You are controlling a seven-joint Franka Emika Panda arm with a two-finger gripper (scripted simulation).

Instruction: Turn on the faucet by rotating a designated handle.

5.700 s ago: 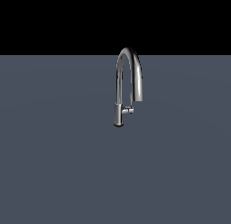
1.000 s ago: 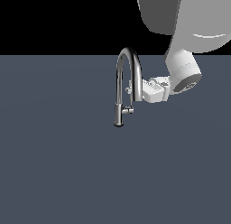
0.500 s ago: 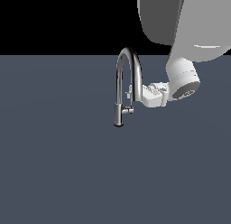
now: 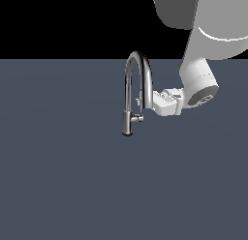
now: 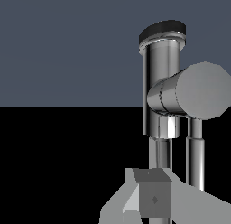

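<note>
The chrome faucet (image 4: 129,89) stands upright with its arched spout bending toward the exterior view's right. Its stubby handle (image 4: 138,118) sticks out sideways from the base cylinder (image 4: 127,124). My gripper (image 4: 141,101) reaches in from the exterior view's right, its fingertips just above the handle and beside the spout's hanging end. In the wrist view the handle (image 5: 201,90) shows its round end face, with the base cylinder (image 5: 159,69) behind it. The fingers (image 5: 152,198) show no gap between them and hold nothing.
A flat dark grey surface (image 4: 63,176) spreads around the faucet. My white arm (image 4: 198,55) comes down from the exterior view's upper right.
The arm has come into view and lowered the gripper beside the spout toward the handle. The handle has not visibly turned.
</note>
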